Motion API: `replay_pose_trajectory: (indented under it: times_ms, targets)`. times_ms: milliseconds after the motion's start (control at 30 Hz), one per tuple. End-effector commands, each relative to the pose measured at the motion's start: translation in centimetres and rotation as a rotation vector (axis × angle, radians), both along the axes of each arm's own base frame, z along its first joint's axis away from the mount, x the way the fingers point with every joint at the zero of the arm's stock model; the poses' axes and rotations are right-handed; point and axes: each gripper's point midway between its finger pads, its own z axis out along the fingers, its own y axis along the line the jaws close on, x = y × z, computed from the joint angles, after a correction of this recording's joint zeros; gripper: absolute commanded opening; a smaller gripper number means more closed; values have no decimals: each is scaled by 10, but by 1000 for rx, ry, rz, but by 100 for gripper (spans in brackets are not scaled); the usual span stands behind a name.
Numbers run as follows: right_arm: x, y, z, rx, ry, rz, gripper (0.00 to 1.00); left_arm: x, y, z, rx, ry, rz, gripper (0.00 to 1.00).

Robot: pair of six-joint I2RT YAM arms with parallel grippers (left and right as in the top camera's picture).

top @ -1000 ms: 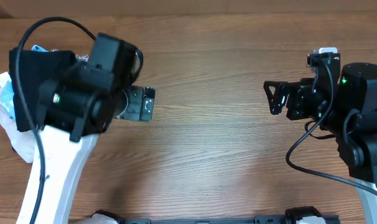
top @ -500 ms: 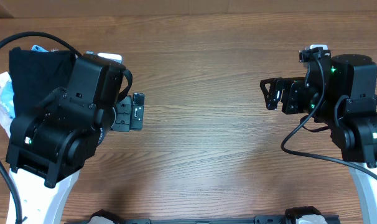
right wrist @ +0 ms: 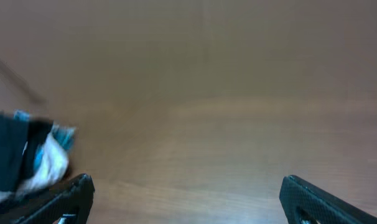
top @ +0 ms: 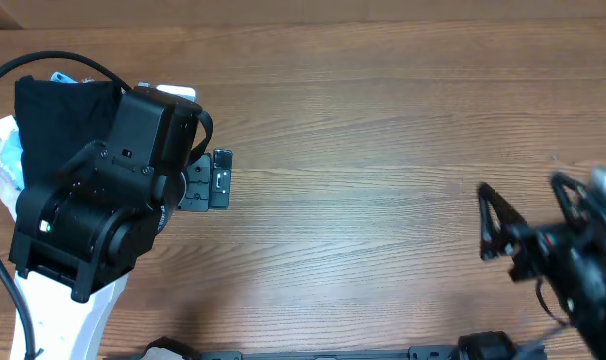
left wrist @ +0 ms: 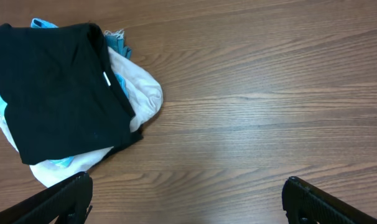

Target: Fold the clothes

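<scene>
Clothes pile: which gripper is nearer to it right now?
Left. The left gripper hangs just beside the pile, on its right in the overhead view; the right gripper is far off, across the table near the lower right corner.

I can't read any text, label, brand or number on anything in these views from here.

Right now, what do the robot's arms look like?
Both arms are mostly black and chunky. The left arm has a white lower tube, a looping black cable and a tiny green light. The right arm looks blurry. The left end effector and the right end effector each have two dark fingers.
</scene>
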Motion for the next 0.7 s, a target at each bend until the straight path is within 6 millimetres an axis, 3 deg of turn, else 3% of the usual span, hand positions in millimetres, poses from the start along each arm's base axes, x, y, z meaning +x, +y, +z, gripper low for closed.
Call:
replay_pose_trajectory:
  times_ms: [0, 33, 133, 400, 667]
  targets:
    - [-4, -21, -37, -38, -17, -112, 100, 0, 1, 0, 2, -3, 18, 100]
    - [-4, -20, -57, -31, -28, -110, 100, 0, 1, 0, 2, -3, 18, 100]
    - [1, -13, -94, -11, -47, -77, 100, 0, 2, 0, 2, -2, 18, 100]
    - [19, -7, -161, 5, -111, -53, 100, 0, 1, 0, 1, -2, 18, 100]
    - [36, -3, -198, 23, -226, -40, 100, 0, 2, 0, 2, -2, 18, 100]
